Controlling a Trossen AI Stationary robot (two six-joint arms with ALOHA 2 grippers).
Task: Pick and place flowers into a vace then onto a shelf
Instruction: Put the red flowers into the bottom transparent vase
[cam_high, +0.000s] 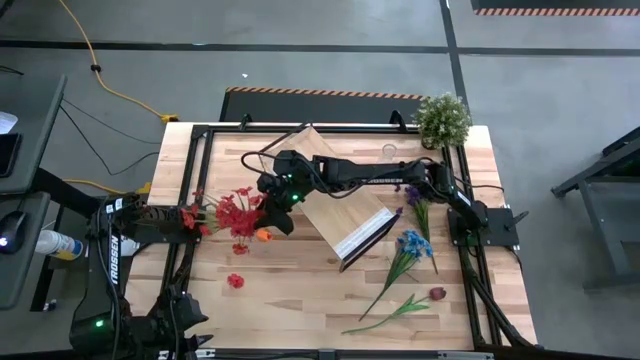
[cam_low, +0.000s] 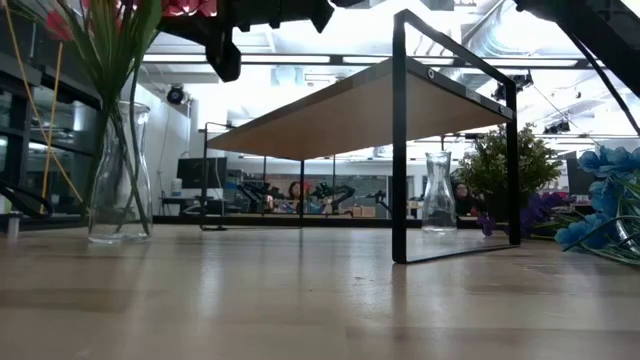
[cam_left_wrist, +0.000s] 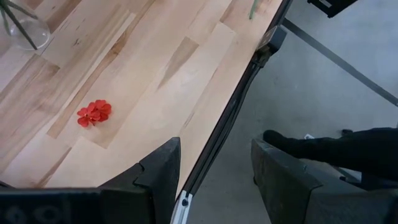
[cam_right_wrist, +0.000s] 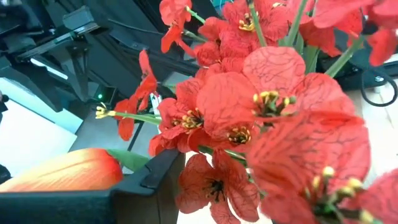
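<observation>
**A:** What's the biggest thing on your counter?

**B:** The shelf. It stands on its black legs near the middle, turned askew, with the white strip at its near end. Your right arm reaches across above it from the right side.

**A:** And where is the right gripper?

**B:** Just past the shelf's left edge, right in among the red flowers. You cannot tell whether it is clamped on a stem, because the blooms hide the fingers.

**A:** And the left gripper?

**B:** It is at the counter's left side. Its fingers stand moderately apart with nothing between them.

**A:** Where do the flowers sit?

**B:** The red ones stand in a glass vase left of the shelf, with an orange bloom beside them. A blue flower, a purple flower and a dark red flower lie flat on the counter right of the shelf.

**A:** Anything else?

**B:** A potted plant is in the far right corner, with a second vase near it. A loose red bloom lies alone on the counter, nearer the front edge than the red flowers.
</observation>
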